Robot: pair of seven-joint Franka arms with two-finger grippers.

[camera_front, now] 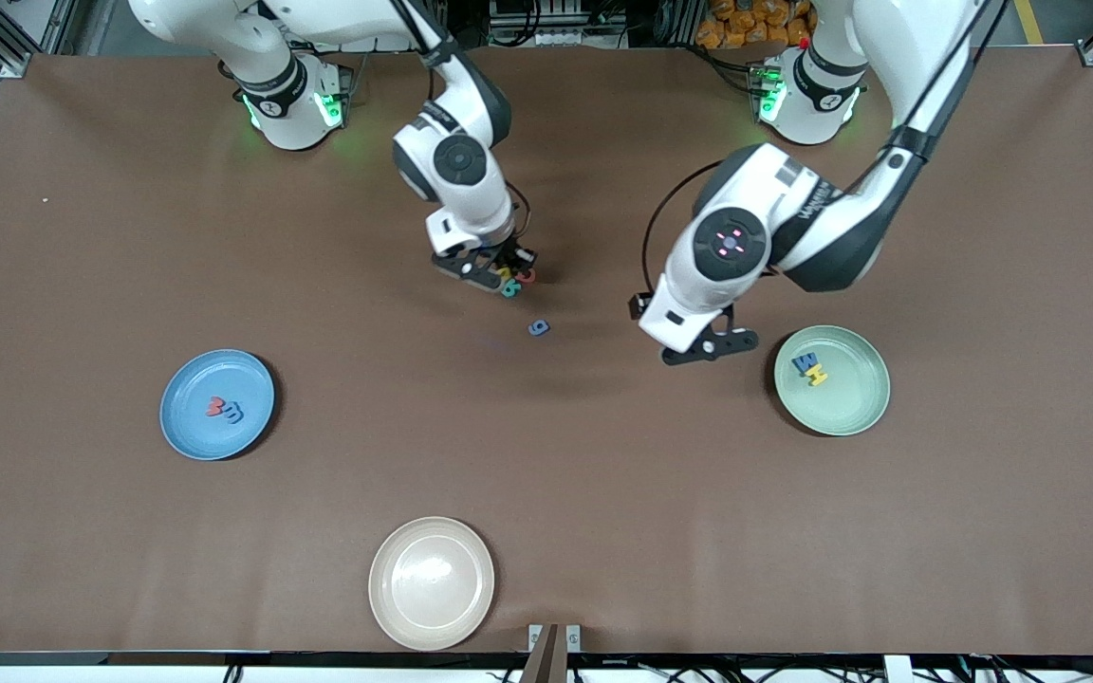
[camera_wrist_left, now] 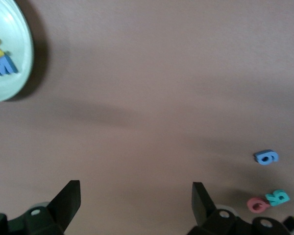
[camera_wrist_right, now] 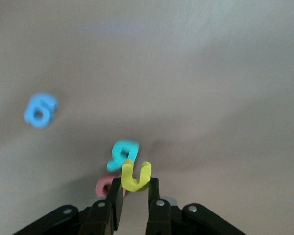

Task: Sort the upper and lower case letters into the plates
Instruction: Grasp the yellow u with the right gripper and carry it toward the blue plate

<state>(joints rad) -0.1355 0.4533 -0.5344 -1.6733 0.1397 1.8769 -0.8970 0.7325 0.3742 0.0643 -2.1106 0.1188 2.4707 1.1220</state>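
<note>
A: Pinching a yellow letter (camera_wrist_right: 135,176), the right end effector (camera_wrist_right: 135,192) has its fingers pressed onto it, low over the table (camera_front: 82,237) mid-area, by the teal letter (camera_wrist_right: 123,152) and red letter (camera_wrist_right: 106,186).

B: Left end effector (camera_wrist_left: 136,197)?

A: Spread wide, nothing between the fingers, hanging over bare table beside the pale green plate (camera_front: 858,408). The arm is moving.

B: Loose letters?

A: Blue letter (camera_front: 537,327) lies flat, nearer the front camera than the teal/red pair, apart from them.

B: Plates?

A: Pale green plate holds a blue letter M (camera_front: 805,362) touching a yellow letter H (camera_front: 819,377). Blue plate (camera_front: 195,436), toward the right arm's end, holds a red letter (camera_front: 215,406) touching a blue one (camera_front: 234,412); can't read them. Cream plate (camera_front: 395,607) sits nearest the front camera.
</note>
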